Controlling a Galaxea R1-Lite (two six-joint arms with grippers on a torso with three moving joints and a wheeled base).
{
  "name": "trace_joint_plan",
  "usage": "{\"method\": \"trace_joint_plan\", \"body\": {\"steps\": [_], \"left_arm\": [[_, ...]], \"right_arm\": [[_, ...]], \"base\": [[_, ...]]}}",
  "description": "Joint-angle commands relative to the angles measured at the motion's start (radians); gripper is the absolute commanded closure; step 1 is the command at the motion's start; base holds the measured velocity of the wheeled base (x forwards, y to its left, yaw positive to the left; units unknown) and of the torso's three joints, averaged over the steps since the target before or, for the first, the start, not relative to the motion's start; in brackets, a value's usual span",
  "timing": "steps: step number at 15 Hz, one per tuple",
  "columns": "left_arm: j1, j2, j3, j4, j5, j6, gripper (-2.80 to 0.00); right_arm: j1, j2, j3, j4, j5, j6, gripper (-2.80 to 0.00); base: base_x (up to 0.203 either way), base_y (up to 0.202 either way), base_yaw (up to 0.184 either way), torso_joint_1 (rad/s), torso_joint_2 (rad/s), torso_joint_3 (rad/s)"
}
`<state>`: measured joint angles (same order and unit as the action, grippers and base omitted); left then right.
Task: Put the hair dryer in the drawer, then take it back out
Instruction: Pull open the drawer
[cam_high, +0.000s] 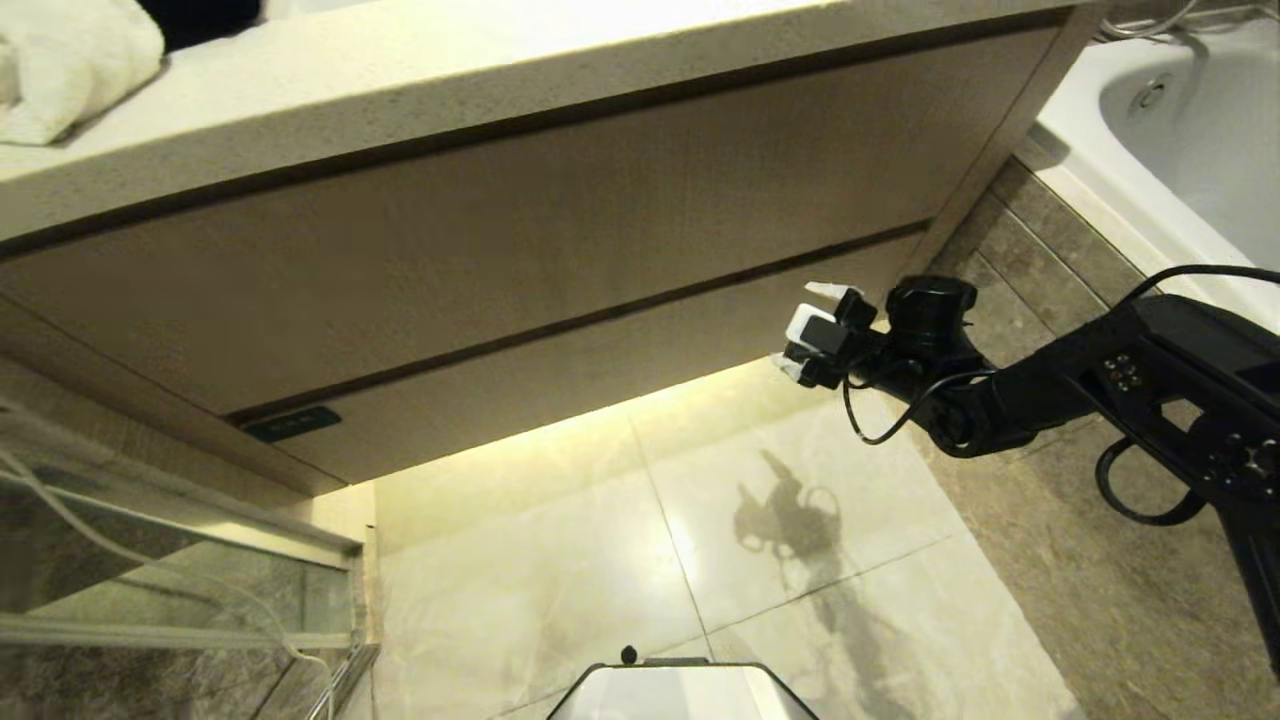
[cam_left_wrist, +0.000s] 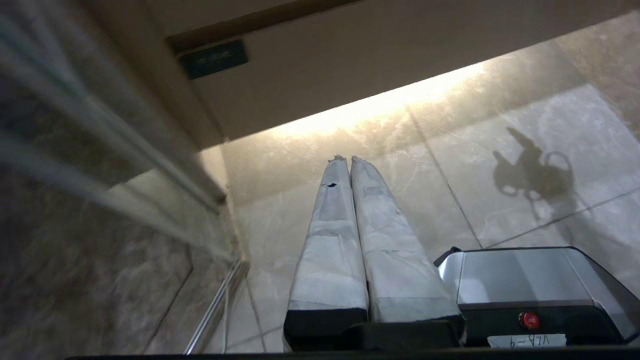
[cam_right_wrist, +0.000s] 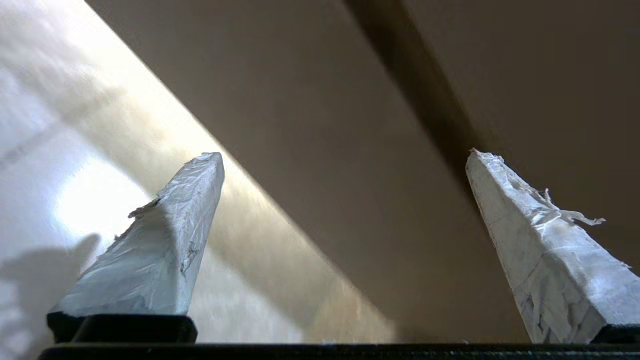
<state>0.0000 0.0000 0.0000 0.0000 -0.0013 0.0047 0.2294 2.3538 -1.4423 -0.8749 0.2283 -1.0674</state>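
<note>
Right tool (cam_high: 812, 335), spread wide and empty, near the closed drawer (cam_high: 560, 395); handleless front risks slipping. Left tool (cam_left_wrist: 345, 160) pressed narrow

The drawer (cam_high: 560, 390) sits closed under the taller wood-grain panel (cam_high: 500, 240), a small dark plate (cam_high: 292, 423) at its left end. The right gripper (cam_high: 812, 335), fingers spread and empty, hangs just off the drawer's right end above the glossy tiled floor (cam_high: 620, 560). A towel (cam_high: 70, 65) lies on the countertop (cam_high: 420, 70); a bathtub (cam_high: 1190, 130) stands at right.
</note>
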Motion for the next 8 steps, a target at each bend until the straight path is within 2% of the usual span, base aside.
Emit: {"method": "trace_joint_plan", "body": {"steps": [1,5,8], "left_arm": [[0.0,0.0,0.0,0.0,0.0,0.0,0.0],[0.0,0.0,0.001,0.0,0.0,0.0,0.0],[0.0,0.0,0.0,0.0,0.001,0.0,0.0]], "right_arm": [[0.001,0.001,0.0,-0.003,0.002,-0.006,-2.8],[0.001,0.002,-0.001,0.002,0.0,-0.003,-2.8],[0.001,0.002,-0.001,-0.001,0.0,-0.002,-2.8]], "base": [[0.002,-0.016,0.159,0.003,0.0,0.002],[0.002,-0.012,0.141,0.004,0.0,0.004],[0.0,0.0,0.0,0.0,0.0,0.0]]}}
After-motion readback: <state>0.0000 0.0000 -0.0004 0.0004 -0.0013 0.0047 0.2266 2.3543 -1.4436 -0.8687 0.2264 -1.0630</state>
